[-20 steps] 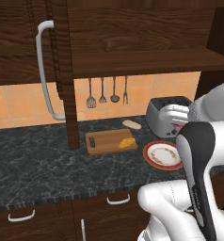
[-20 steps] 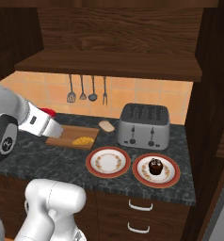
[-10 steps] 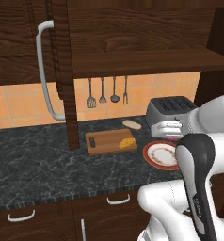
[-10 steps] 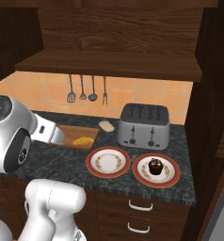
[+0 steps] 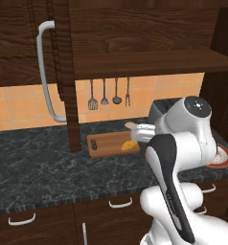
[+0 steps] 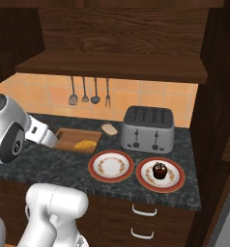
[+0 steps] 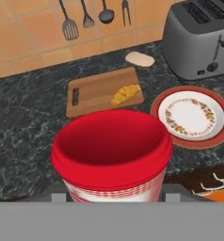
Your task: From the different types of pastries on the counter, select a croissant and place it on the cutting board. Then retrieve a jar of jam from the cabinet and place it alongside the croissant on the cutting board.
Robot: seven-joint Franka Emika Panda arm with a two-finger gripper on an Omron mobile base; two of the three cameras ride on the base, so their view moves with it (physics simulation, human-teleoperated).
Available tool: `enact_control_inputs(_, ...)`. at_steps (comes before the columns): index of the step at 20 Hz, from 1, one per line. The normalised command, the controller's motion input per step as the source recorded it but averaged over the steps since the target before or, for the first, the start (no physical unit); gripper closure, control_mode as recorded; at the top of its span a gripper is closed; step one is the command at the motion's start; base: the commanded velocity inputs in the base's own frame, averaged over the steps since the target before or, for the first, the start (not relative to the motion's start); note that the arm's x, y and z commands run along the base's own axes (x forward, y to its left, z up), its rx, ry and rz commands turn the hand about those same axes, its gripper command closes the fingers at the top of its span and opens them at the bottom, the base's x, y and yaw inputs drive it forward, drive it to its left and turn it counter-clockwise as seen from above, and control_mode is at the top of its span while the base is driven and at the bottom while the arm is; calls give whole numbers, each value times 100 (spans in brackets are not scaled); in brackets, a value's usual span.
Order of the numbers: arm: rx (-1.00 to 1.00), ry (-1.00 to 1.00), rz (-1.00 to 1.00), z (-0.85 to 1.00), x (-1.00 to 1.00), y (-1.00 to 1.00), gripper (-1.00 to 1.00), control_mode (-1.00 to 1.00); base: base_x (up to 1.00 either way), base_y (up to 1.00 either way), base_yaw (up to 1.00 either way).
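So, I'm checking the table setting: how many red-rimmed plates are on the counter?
2, side by side in front of the toaster: the empty plate nearer the cutting board, and the plate holding the cupcake. None seem hidden.

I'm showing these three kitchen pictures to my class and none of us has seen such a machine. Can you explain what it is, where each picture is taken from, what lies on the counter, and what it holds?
It is a rendered white robot arm on a driving base. Two pictures come from cameras on the base, behind the arm to its left and right. The third looks along its hand.

On the dark counter lie a cutting board with a croissant on it, a pale bread roll, a toaster, an empty plate and a plate with a chocolate cupcake.

In the hand view the fingers are shut on the jar of jam, whose red lid faces the camera, with the board beyond it.
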Motion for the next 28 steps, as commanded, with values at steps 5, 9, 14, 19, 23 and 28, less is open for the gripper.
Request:
enact_control_inputs(5,8,-5,0,-11,72,6,100,-100,0,0,0)
enact_control_inputs(9,0,-18,-7,-43,0,2,100,-100,0,0,0)
enact_control_inputs(14,1,-14,-12,-45,19,10,100,-100,0,0,0)
enact_control_inputs(19,5,2,-6,-23,64,34,100,-100,0,0,0)
enact_control_inputs(23,9,16,0,-34,83,3,100,-100,0,0,0)
enact_control_inputs(28,4,1,0,-53,38,1,100,-100,0,0,0)
